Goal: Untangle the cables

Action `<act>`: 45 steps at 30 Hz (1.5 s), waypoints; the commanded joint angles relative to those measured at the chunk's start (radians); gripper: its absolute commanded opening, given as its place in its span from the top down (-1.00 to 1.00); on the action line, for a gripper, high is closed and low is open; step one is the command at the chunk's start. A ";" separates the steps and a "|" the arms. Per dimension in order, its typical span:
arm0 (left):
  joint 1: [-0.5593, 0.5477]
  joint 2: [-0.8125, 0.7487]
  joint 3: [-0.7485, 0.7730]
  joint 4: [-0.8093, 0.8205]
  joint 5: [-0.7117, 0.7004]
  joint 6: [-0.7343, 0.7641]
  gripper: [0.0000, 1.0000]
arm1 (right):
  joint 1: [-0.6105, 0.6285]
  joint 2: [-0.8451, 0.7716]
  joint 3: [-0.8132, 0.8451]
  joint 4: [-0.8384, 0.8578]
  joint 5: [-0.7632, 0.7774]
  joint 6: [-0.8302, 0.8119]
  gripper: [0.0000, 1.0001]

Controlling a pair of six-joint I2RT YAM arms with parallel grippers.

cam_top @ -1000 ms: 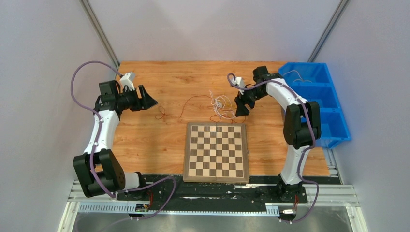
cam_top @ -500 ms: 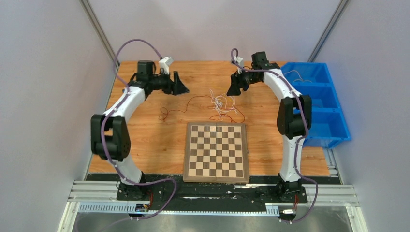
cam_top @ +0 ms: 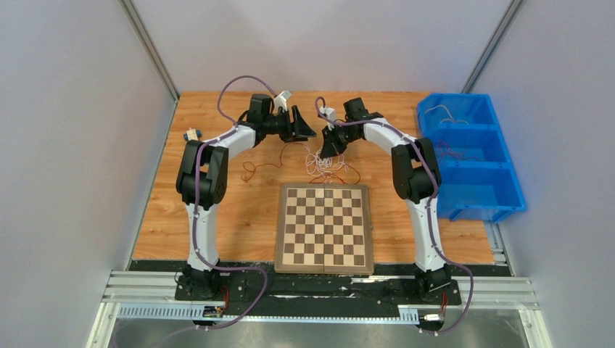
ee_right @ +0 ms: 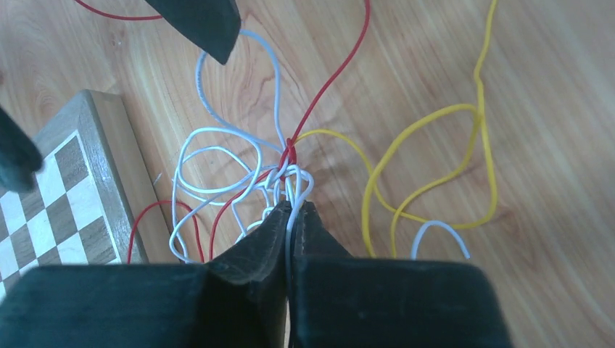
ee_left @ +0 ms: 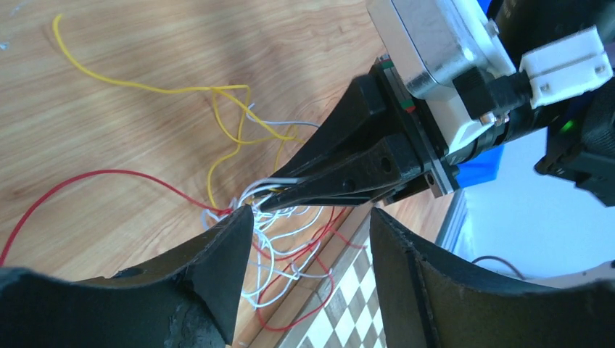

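Both arms stretch out over the desk [cam_top: 246, 210] and bend inward, so the two claws meet almost tip to tip. The right claw [ee_right: 291, 206] is pinched tight on white strands of the cables [ee_right: 289, 156], whose red, white and yellow loops spread just ahead of it. The left claw [ee_left: 310, 217] stands wide, holding nothing. The tangle lies just beyond its gap, beside the chessboard [cam_top: 324, 227].
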 commanded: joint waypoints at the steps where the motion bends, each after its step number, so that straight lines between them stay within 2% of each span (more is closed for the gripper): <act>1: -0.009 0.009 0.018 0.087 0.005 -0.088 -0.32 | -0.005 -0.091 -0.068 0.098 -0.060 -0.018 1.00; 11: -0.005 -0.081 -0.090 0.000 -0.202 -0.044 -0.44 | 0.001 -0.166 -0.152 0.138 -0.066 -0.029 1.00; 20: -0.037 -0.056 -0.086 0.040 -0.147 -0.069 -0.38 | 0.016 -0.170 -0.163 0.143 -0.051 -0.032 1.00; 22: -0.042 -0.051 -0.080 0.052 -0.144 -0.076 -0.31 | 0.020 -0.174 -0.168 0.142 -0.051 -0.037 1.00; 25: -0.045 -0.046 -0.071 0.064 -0.131 -0.083 -0.02 | 0.022 -0.176 -0.173 0.142 -0.043 -0.040 1.00; 26: -0.046 -0.047 -0.070 0.067 -0.121 -0.083 0.17 | 0.022 -0.179 -0.175 0.142 -0.038 -0.042 1.00; 27: -0.046 -0.054 -0.069 0.066 -0.118 -0.080 0.26 | 0.021 -0.181 -0.175 0.142 -0.033 -0.043 1.00; 28: -0.046 -0.059 -0.070 0.063 -0.111 -0.077 0.47 | 0.020 -0.181 -0.175 0.142 -0.026 -0.045 1.00; 29: -0.045 -0.074 -0.076 0.063 -0.106 -0.071 0.58 | 0.020 -0.182 -0.175 0.142 -0.016 -0.045 1.00; 30: -0.043 -0.084 -0.081 0.062 -0.097 -0.069 0.79 | 0.019 -0.182 -0.174 0.144 -0.004 -0.045 1.00; 32: -0.036 -0.120 -0.101 0.077 -0.075 -0.082 0.99 | 0.017 -0.182 -0.174 0.144 0.015 -0.047 1.00; 38: -0.002 -0.256 -0.165 0.165 0.004 -0.162 1.00 | 0.001 -0.187 -0.191 0.144 0.071 -0.068 1.00; 45: 0.054 -0.394 -0.187 0.220 0.031 -0.223 1.00 | -0.016 -0.204 -0.246 0.143 0.118 -0.116 1.00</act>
